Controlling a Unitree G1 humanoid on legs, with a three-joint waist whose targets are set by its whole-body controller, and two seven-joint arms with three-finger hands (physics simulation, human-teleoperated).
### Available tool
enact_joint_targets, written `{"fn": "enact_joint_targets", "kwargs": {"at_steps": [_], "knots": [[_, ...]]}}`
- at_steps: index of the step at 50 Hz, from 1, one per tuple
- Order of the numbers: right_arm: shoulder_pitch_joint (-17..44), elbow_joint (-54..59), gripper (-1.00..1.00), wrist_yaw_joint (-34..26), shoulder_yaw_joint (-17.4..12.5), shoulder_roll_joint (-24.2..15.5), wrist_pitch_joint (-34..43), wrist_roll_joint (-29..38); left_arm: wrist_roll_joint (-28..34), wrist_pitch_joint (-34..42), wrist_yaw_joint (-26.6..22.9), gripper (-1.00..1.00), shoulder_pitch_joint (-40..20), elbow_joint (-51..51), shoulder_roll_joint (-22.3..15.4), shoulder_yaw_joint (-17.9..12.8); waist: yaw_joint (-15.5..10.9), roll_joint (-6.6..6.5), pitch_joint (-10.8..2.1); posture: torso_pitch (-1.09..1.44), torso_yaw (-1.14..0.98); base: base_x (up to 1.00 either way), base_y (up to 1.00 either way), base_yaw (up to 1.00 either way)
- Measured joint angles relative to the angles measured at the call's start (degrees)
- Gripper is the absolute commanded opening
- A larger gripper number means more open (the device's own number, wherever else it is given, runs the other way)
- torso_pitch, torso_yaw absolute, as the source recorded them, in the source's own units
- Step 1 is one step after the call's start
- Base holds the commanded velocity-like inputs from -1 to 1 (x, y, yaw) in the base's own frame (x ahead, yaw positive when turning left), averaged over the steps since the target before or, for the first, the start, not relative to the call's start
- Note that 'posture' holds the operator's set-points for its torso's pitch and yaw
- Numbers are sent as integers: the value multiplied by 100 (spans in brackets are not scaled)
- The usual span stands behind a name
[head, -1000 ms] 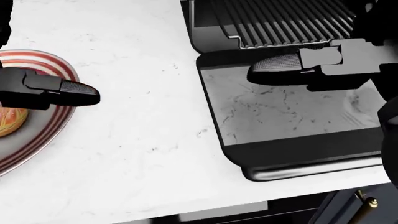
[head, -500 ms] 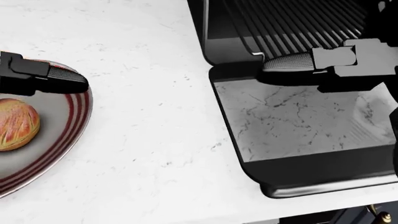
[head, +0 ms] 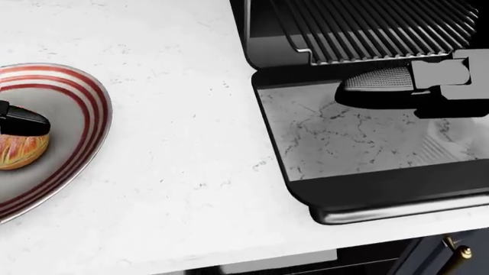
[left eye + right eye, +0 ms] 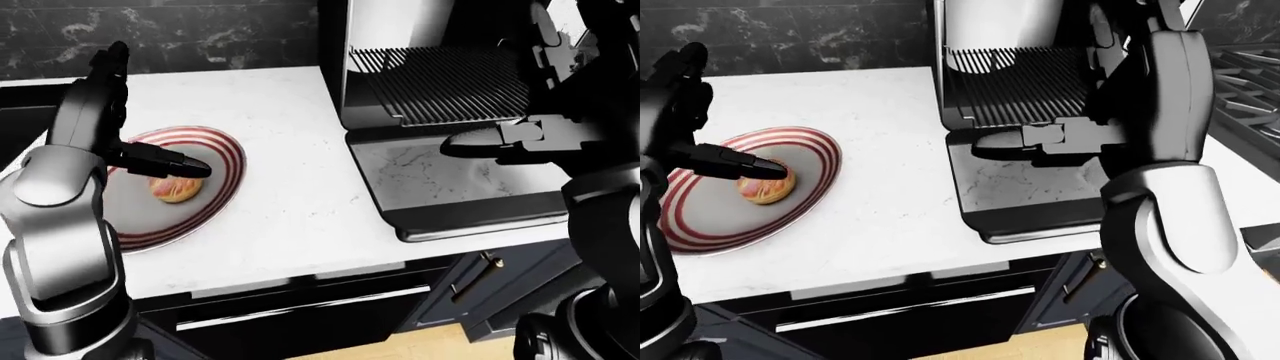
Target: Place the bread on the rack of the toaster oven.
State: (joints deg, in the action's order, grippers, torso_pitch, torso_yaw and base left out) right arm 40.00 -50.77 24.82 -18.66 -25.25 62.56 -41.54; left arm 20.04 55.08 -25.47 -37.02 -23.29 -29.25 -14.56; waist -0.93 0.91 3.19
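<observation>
The bread (image 4: pixel 176 189), a round golden bun, lies on a red-striped plate (image 4: pixel 226 152) on the white counter, left in the eye views. My left hand (image 4: pixel 188 167) reaches over it with fingers stretched out, tips just above the bun's top edge; it also shows in the head view (image 3: pixel 27 122). The toaster oven (image 4: pixel 400 30) stands at the right with its door (image 3: pixel 359 137) folded down flat and its rack (image 3: pixel 374 28) slid partly out. My right hand (image 3: pixel 371 86) hovers open and empty over the door, just below the rack's edge.
The white marble counter (image 3: pixel 183 172) ends at the bottom of the head view, with dark drawers (image 4: pixel 300 307) below. A dark backsplash (image 4: pixel 220 30) runs along the top. A stove grate (image 4: pixel 1250 67) shows at the far right of the right-eye view.
The head view has shifted a little. My left hand has drawn back leftward and down, its fingertips now at the bread. My right hand stays over the oven door.
</observation>
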Motion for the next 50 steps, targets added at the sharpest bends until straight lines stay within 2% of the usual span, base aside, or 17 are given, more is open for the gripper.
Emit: {"fn": "enact_joint_targets", "kwargs": {"at_steps": [15, 33, 50], "knots": [[-148, 26, 100, 125, 102, -76, -171, -127, 96, -326, 17, 100, 235, 507, -45, -247, 6, -14, -32, 0, 0, 0, 0, 0], [-47, 99, 100, 46, 113, -66, -123, -49, -119, -789, 309, 100, 262, 1255, 48, -158, 17, -21, -58, 0, 0, 0, 0, 0], [-112, 39, 100, 31, 73, -62, -110, -51, -94, -826, 387, 100, 614, 1282, 197, -171, 22, -27, -61, 0, 0, 0, 0, 0]]}}
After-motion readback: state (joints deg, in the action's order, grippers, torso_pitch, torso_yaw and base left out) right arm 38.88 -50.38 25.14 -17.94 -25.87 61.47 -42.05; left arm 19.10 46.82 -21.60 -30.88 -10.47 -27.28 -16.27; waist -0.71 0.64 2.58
